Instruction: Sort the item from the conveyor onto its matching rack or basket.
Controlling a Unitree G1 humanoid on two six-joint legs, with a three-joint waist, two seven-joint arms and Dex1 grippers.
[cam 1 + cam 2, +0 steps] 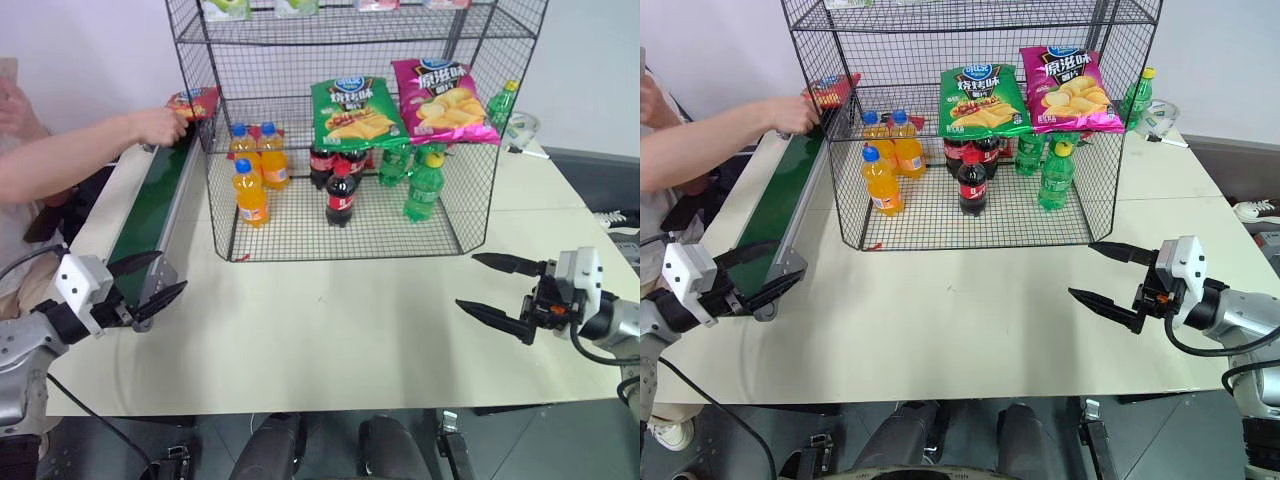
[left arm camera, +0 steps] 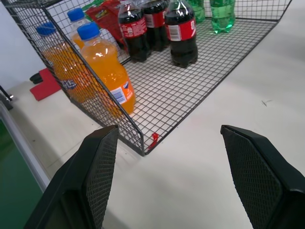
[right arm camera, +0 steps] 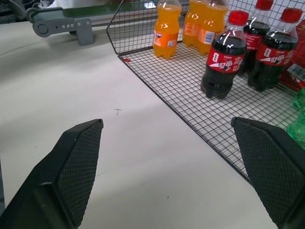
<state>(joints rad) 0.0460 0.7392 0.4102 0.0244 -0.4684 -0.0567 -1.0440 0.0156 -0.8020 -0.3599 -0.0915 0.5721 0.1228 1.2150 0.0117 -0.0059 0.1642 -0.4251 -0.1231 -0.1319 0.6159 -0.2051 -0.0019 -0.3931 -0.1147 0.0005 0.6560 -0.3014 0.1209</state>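
Note:
A person's hand (image 1: pixel 160 125) holds the red crisp bag, the item (image 1: pixel 193 102), over the far end of the dark green conveyor (image 1: pixel 150 205), right beside the black wire rack (image 1: pixel 470 190). My left gripper (image 1: pixel 171 272) hovers open and empty by the conveyor's near end, pointing toward the table's middle. At the table's right side my right gripper (image 1: pixel 468 282) is also open and empty, pointing left. In the left wrist view the wide-apart fingers (image 2: pixel 97 167) frame the rack's front corner. The right wrist view has its fingers (image 3: pixel 76 162) spread over bare table.
On the rack's bottom tier stand orange bottles (image 1: pixel 250 190), cola bottles (image 1: pixel 340 192) and green bottles (image 1: pixel 424 185). A green crisp bag (image 1: pixel 355 112) and a magenta crisp bag (image 1: pixel 440 100) lie on the tier above. The beige table (image 1: pixel 340 330) lies between my grippers.

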